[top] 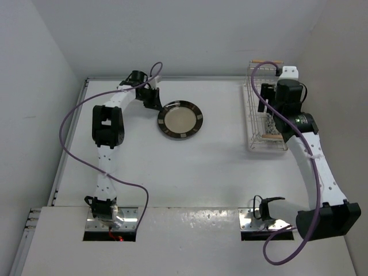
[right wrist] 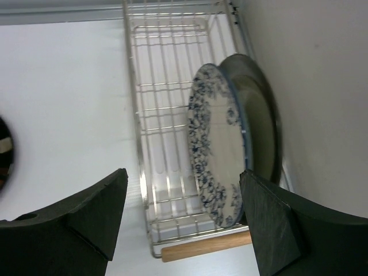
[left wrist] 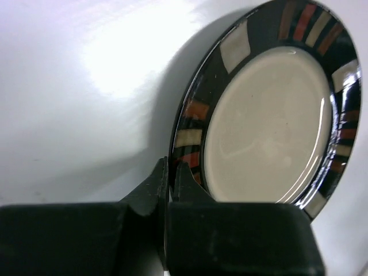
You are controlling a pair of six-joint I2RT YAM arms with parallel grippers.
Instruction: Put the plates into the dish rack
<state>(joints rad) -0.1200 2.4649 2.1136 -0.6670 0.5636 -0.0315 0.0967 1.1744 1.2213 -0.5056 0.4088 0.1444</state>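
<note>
bright table (left wrist: 115, 63) glare (soft shadows)

Striped-rim plate (left wrist: 270, 126); seemingly white blue-floral plate (right wrist: 215, 155).

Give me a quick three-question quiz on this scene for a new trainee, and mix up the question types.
1. True or false: the left tool is closed on the rim of the patterned-rim plate.
2. How many plates stand on edge in the dish rack? A one, B two, C three.
3. Fill in: the right tool hangs over the rack with its jaws ___.

Key: 1 true; 2 B; 3 open.
</note>
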